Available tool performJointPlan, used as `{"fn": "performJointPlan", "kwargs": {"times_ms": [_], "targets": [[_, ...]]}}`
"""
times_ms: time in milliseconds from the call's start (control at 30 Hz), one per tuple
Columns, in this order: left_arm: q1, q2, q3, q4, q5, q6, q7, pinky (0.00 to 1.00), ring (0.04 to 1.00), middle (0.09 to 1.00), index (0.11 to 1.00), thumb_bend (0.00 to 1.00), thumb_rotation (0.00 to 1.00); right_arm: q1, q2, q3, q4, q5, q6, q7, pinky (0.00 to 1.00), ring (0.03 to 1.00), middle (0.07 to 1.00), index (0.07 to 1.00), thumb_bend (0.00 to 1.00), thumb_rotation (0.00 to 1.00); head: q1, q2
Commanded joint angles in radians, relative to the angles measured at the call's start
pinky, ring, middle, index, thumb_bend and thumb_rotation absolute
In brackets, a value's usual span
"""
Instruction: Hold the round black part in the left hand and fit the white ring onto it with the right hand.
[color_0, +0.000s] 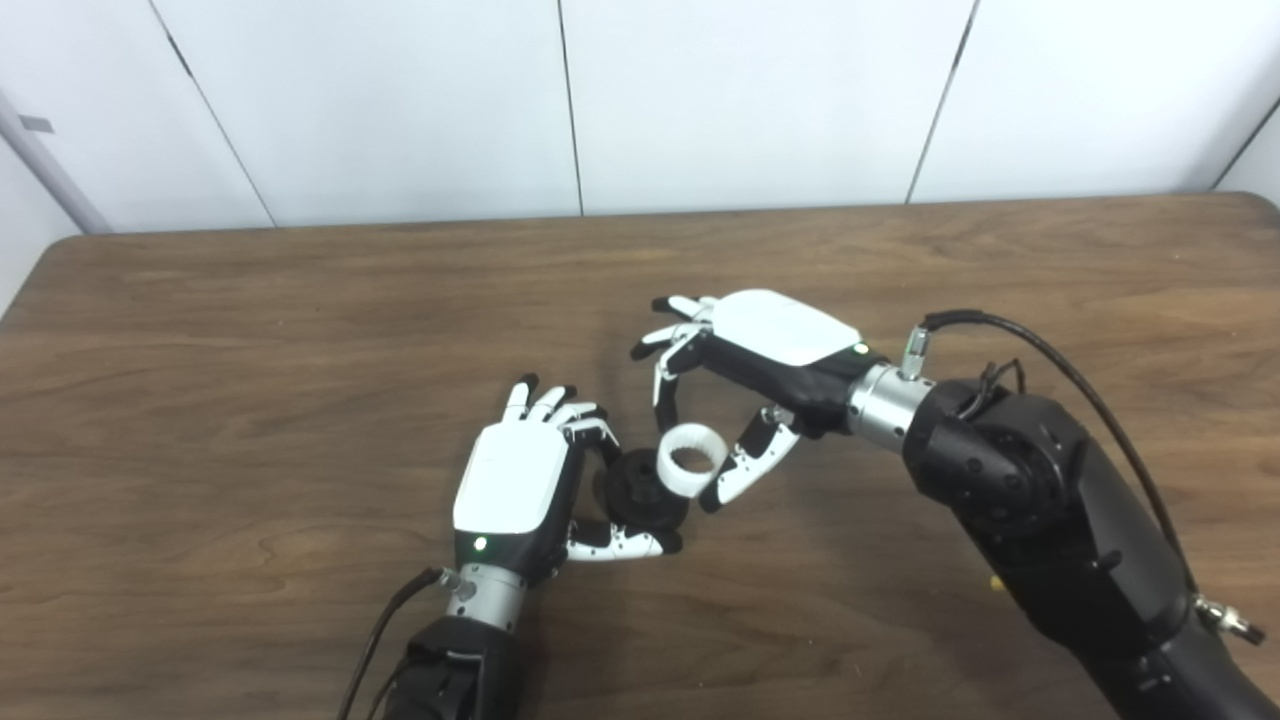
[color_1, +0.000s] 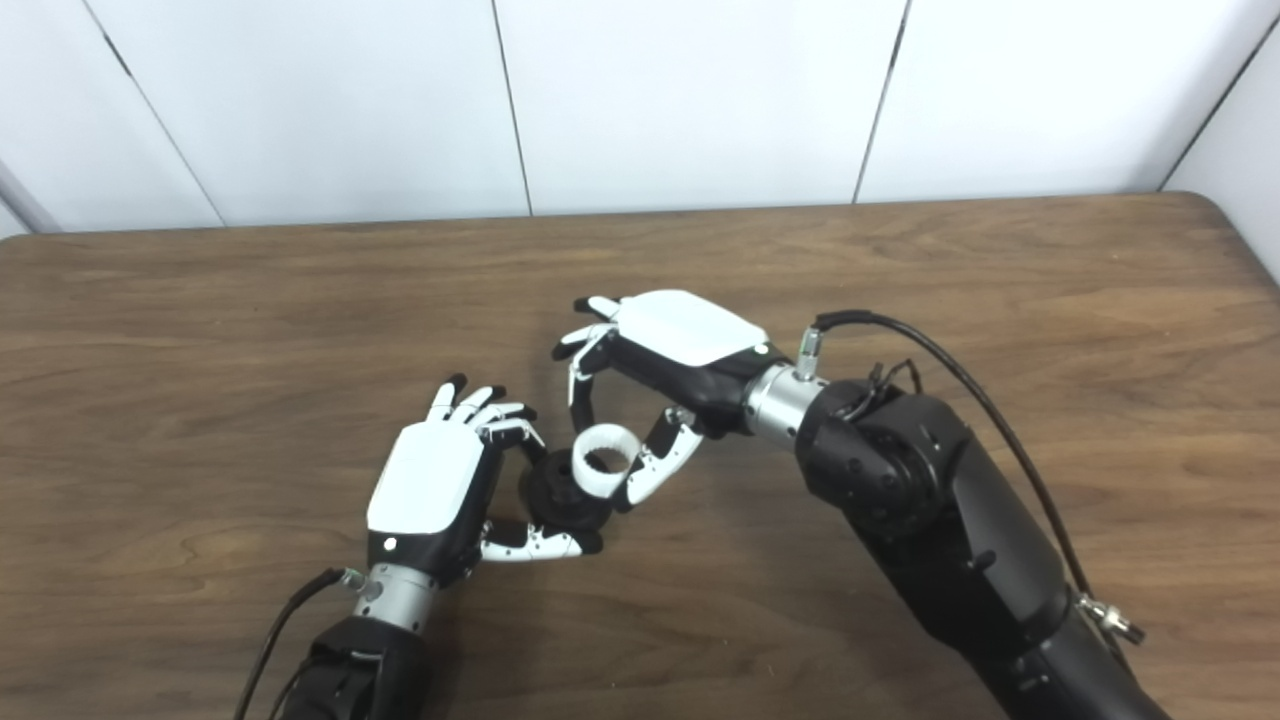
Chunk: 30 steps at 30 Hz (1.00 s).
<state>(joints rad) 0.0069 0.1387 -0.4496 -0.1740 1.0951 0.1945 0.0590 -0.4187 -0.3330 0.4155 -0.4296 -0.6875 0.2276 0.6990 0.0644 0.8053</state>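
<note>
- The left robot hand (color_0: 512, 488) is gripping the round black part (color_0: 640, 490), its fingers curled over the far side and its thumb lying along the near side, so holding the part looks done.
- The right robot hand (color_0: 745, 400) is pinching the white ring (color_0: 690, 459) between a fingertip on the far side and its thumb on the right, while its other fingers are spreading loosely away from the ring.
- The ring is overlapping the upper right edge of the black part, tilted so that its opening is facing up and toward me; I am judging it to be touching or just off the part, but I cannot tell which.
- As I read it, the fitting itself is what is left: the ring is not yet seated square on the part, and it probably needs lining up and pressing on.
- The black part is looking like a squat, dark disc with a raised hub in its middle; finer detail is lost in the dark.
- The ring is looking like a short, plain white band, thin-walled and open through.
- Both things are being held together near the middle of the brown wooden table (color_0: 250, 330).
</note>
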Motion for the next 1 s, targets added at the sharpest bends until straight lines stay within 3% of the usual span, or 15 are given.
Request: {"fn": "performJointPlan", "kwargs": {"times_ms": [0, 967], "targets": [[-0.002, -0.006, -0.026, 0.028, 0.024, 0.005, -0.046, 1.00, 0.891, 0.772, 0.484, 0.52, 0.05, -0.047, 0.006, -0.009, -0.028, -0.008, -0.022, -0.021, 1.00, 1.000, 0.860, 0.483, 0.52, 0.14, 0.000, 0.000], [0.000, -0.014, -0.044, 0.012, 0.028, 0.031, -0.042, 1.00, 0.887, 0.767, 0.484, 0.53, 0.05, -0.032, 0.043, -0.004, 0.043, -0.034, -0.037, -0.050, 1.00, 1.000, 0.859, 0.483, 0.52, 0.14, 0.010, 0.014]]}}
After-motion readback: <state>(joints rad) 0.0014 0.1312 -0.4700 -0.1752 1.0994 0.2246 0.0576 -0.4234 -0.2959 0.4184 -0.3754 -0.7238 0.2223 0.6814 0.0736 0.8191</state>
